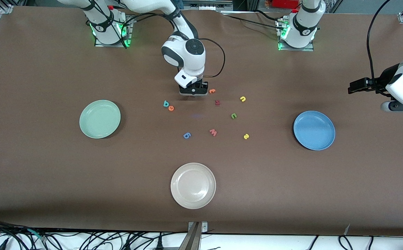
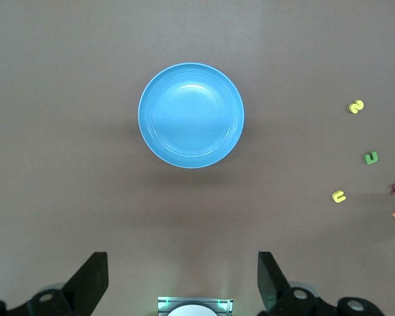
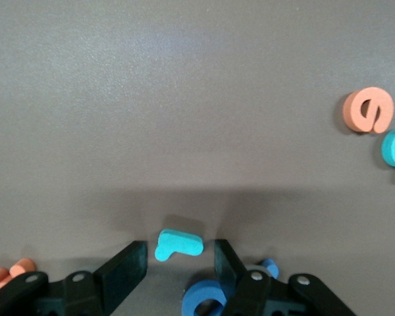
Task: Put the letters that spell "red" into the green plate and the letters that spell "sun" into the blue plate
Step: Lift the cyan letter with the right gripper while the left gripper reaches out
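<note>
Both plates bare, no letter delivered yet: right claw narrowed around teal r on the surface; left claw wide, waiting above blue plate.

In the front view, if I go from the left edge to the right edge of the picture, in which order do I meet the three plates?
green plate → cream-white plate → blue plate
</note>
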Action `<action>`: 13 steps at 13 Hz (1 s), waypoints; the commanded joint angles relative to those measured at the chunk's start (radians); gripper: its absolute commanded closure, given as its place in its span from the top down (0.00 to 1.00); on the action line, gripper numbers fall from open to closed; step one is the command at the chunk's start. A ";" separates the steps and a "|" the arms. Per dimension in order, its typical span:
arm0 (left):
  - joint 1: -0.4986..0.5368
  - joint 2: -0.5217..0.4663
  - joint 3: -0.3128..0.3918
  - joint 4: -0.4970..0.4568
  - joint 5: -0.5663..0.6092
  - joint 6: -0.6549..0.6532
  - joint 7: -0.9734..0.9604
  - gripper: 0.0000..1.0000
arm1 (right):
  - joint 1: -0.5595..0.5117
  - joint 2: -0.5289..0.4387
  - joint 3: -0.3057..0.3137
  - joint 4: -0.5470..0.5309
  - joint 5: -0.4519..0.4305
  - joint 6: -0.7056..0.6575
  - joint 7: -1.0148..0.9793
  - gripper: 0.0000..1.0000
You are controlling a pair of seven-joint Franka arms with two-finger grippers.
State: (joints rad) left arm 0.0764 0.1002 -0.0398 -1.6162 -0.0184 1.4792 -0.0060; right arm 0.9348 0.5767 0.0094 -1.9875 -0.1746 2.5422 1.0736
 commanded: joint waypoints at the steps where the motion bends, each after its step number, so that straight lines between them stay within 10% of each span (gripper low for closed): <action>1: 0.003 0.006 -0.003 0.001 0.032 0.015 0.021 1.00 | 0.003 0.012 0.003 0.025 -0.008 -0.023 -0.006 0.53; 13: 0.005 0.047 -0.002 -0.005 0.032 0.059 0.023 1.00 | 0.002 0.032 0.003 0.055 -0.006 -0.028 0.008 0.53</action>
State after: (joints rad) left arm 0.0774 0.1531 -0.0390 -1.6188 -0.0184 1.5298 -0.0060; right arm 0.9342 0.5892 0.0095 -1.9447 -0.1746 2.5214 1.0739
